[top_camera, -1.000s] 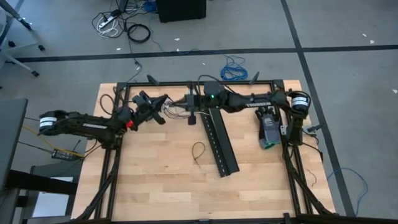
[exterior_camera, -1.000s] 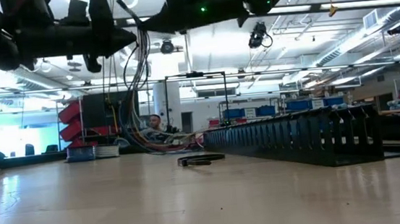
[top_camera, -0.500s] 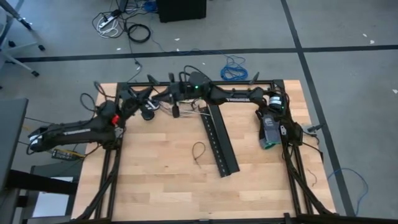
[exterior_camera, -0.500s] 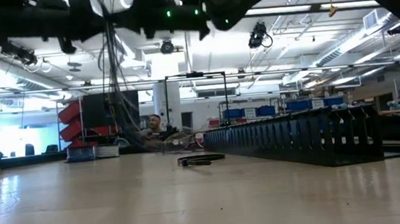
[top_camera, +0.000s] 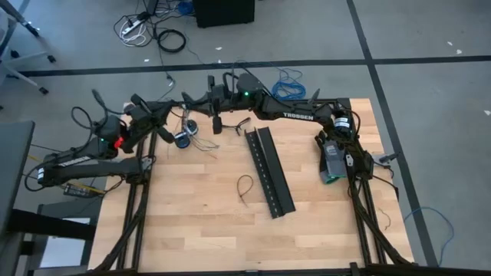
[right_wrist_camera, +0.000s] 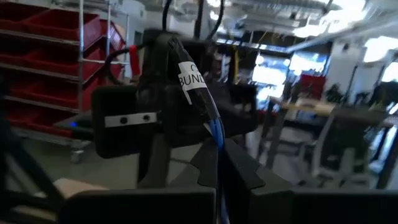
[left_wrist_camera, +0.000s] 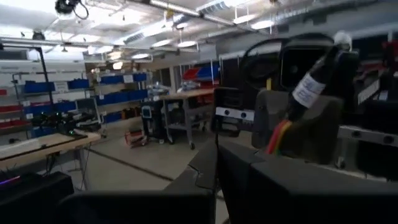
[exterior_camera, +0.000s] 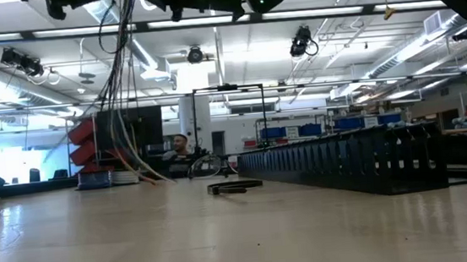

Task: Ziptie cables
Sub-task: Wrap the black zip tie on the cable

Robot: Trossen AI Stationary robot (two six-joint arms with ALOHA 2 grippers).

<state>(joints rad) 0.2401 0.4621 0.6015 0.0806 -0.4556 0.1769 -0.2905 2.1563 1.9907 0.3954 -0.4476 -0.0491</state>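
Seen from above, both arms reach to the far edge of the wooden table [top_camera: 199, 222]. The left gripper [top_camera: 181, 136] sits near the far left corner and the right gripper [top_camera: 215, 123] just beside it, toward the middle of the far edge. Both have their fingers closed. The cables [top_camera: 201, 139] lie and hang between and just in front of the two grippers, a thin bunch splaying onto the tabletop; whether either gripper is clamped on them cannot be told from above. In the low view the cables [exterior_camera: 124, 115] drop from the top of the picture as a dark strand that fans out in pale and orange ends at the tabletop. A wide black perforated strip [top_camera: 270, 170] lies on the middle of the table, running from the far edge toward the near side. A small black loop [top_camera: 244, 186] lies just to its left. A person [exterior_camera: 180, 144] shows in the room behind the table.
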